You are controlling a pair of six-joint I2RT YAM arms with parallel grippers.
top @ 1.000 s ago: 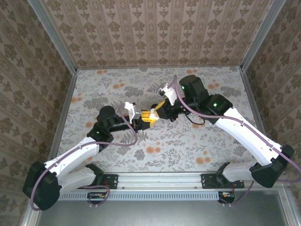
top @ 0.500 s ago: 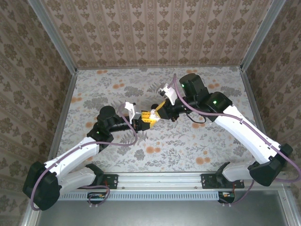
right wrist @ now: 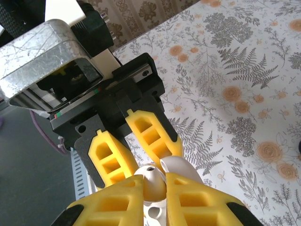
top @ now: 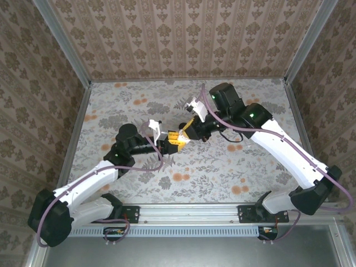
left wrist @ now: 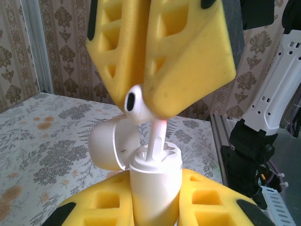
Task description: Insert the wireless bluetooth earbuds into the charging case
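Nearest us in the left wrist view, we see the left gripper pressed in on the white case. The case stands upright between the yellow fingers, its lid flipped open to one side. Just above it we find a white bud pinched tight in the right gripper, the bud's stem reaching down to the case's open top. From overhead we place both grippers tip to tip over the middle of the table, well apart from every edge, with case and bud held off its surface.
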